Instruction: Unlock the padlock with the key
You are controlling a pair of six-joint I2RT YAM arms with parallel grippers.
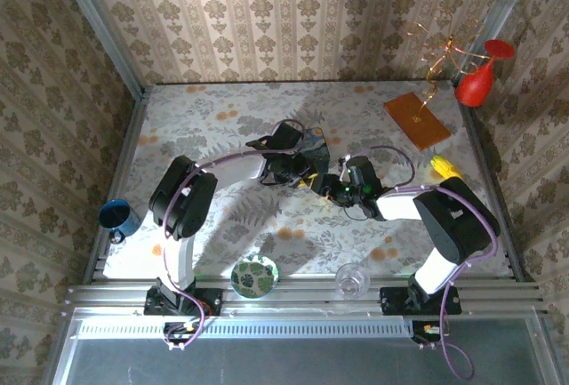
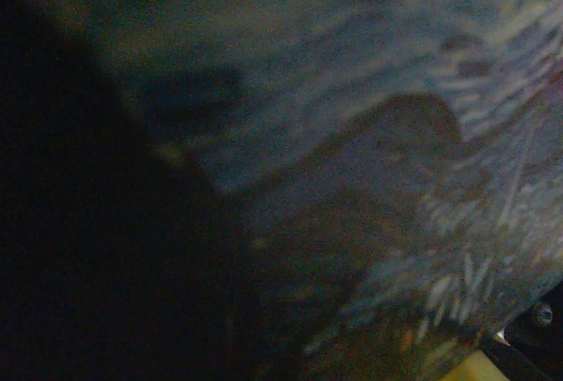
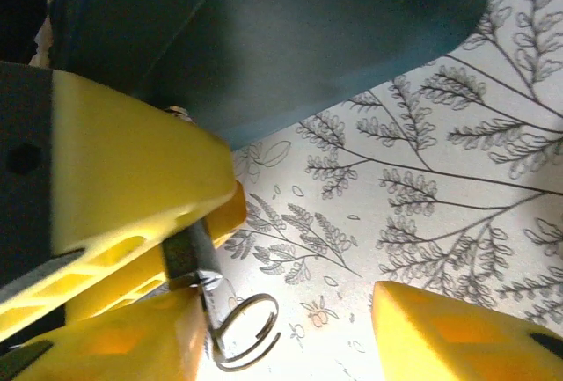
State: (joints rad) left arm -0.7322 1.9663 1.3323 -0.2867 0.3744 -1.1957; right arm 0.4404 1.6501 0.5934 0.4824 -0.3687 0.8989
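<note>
Where the fern-printed tabletop (image 1: pixel 373 118) meets wallpapered walls (image 1: pixel 267 20), right end effector (image 3: pixel 290 311) stands spread; left end effector (image 1: pixel 295 168) grip cannot be told

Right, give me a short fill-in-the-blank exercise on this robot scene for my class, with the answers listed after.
1. The mug on the left side is ___.
2. The goblet at the far right corner is ___.
3. The clear glass stands close to the ___ arm's base.
4. In the right wrist view, the claw fingers are ___.

Missing words: blue, red, right, yellow.
</note>
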